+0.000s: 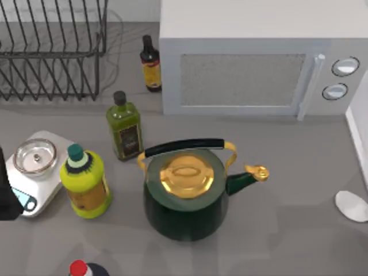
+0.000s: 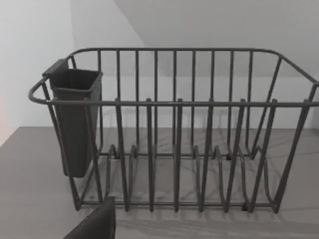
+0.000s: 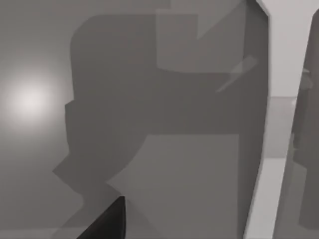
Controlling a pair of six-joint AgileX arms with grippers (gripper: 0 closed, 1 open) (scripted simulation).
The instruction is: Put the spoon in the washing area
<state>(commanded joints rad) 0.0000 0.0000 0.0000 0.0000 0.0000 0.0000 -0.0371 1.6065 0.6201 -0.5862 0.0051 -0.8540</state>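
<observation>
Scanning the top view from its left edge, a dark piece of my left arm [image 1: 8, 195] sits at the lower left beside a kitchen scale [image 1: 35, 172] with a small glass lid on it; whether that claw is apart or together I cannot tell, since the left wrist view gives just a dark corner of it in front of the wire dish rack [image 2: 174, 129], with its dark cutlery cup [image 2: 75, 119] hung on one end. The same rack [image 1: 52, 49] fills the upper left of the top view, and I judge it the likeliest washing area. Moving right come a yellow bottle with a green cap [image 1: 85, 181], an olive oil bottle [image 1: 124, 126], a dark sauce bottle [image 1: 150, 63] farther up, then the green kettle [image 1: 187, 198] with its gold lid at lower centre and the microwave [image 1: 259, 57] across the upper right. The spoon [image 1: 352, 205] lies at the far right edge, low in the frame, well apart from the kettle, showing only its white oval bowl. It looks light, rigid and glossy, so probably slippery; I would pinch across the neck or handle rather than the rounded bowl. In the right wrist view the right claw shows as a dark tip, and its state I cannot tell.
</observation>
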